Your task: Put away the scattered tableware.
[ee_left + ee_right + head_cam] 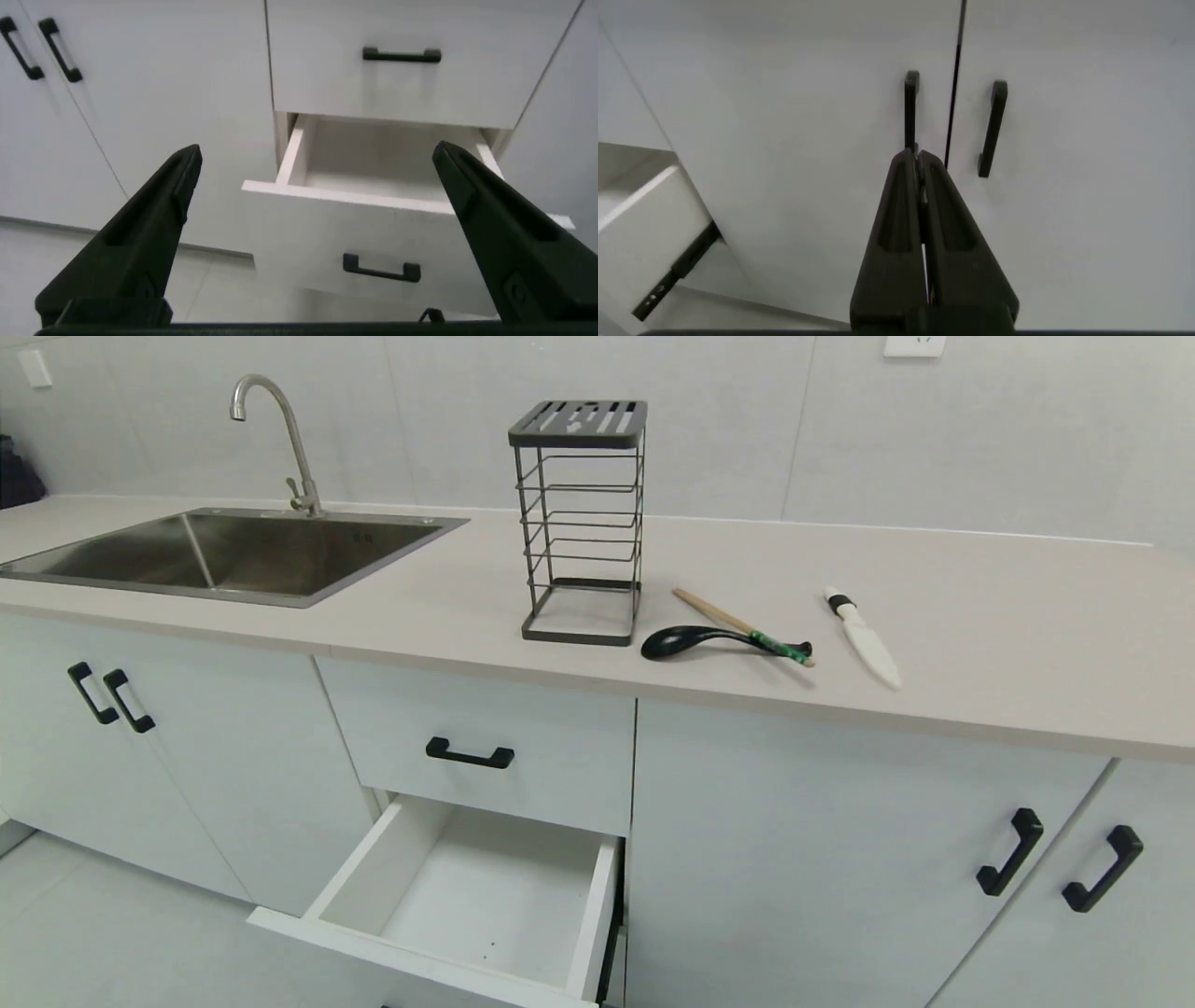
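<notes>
On the counter lie a black ladle-like spoon (pixel 705 640), a pair of wooden chopsticks (pixel 738 623) with green bands crossing its handle, and a white knife (pixel 864 638) with a black band to their right. A black wire utensil rack (pixel 581 523) stands left of them. Below the counter, the lower white drawer (pixel 467 896) is pulled out and empty. My left gripper (pixel 313 187) is open, low in front of that open drawer (pixel 392 177). My right gripper (pixel 922 168) is shut with nothing in it, facing the cabinet doors.
A steel sink (pixel 224 553) with a tap (pixel 280 439) is set in the counter at the left. Cabinet doors with black handles (pixel 952 126) are right of the drawers; another closed drawer (pixel 471 753) is above the open one.
</notes>
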### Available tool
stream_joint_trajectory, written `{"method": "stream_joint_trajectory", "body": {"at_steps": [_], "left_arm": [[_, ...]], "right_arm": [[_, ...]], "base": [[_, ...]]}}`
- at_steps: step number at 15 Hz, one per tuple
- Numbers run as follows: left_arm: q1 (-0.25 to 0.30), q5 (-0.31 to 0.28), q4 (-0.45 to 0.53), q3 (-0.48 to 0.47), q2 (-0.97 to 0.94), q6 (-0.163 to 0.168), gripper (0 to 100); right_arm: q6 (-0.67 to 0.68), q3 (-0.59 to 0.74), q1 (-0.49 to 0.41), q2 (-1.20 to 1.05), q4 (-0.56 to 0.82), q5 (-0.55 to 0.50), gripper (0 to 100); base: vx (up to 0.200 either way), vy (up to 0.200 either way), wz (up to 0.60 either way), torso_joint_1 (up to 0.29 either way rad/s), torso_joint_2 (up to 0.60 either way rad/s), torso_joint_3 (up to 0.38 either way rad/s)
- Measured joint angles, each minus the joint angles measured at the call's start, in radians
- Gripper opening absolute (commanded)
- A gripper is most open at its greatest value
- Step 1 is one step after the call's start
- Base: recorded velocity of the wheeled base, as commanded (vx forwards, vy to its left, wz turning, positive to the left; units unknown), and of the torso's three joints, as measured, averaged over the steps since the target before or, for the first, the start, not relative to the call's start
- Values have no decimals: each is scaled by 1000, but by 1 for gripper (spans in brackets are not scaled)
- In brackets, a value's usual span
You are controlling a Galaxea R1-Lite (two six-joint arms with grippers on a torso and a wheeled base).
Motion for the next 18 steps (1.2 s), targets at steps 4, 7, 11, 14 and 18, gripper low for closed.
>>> {"method": "stream_joint_trajectory", "body": {"at_steps": [4, 7, 11, 14, 18], "left_arm": [[0, 0, 0, 0, 0, -4, 100], [1, 0, 0, 0, 0, -4, 100], [0, 0, 0, 0, 0, -4, 100], [0, -1, 0, 0, 0, -4, 100], [0, 0, 0, 0, 0, -4, 100]], "right_arm": [[0, 1, 0, 0, 1, 0, 0], [1, 1, 0, 0, 0, 0, 0], [1, 1, 0, 0, 1, 0, 0], [-2, 1, 0, 0, 0, 0, 0], [-1, 2, 0, 0, -1, 0, 0]], "base": [[0, 0, 0, 265, -466, -272], [0, 0, 0, 194, -411, -227], [0, 0, 0, 41, -80, -48], [0, 0, 0, 75, -156, -86], [0, 0, 0, 215, -444, -242]]}}
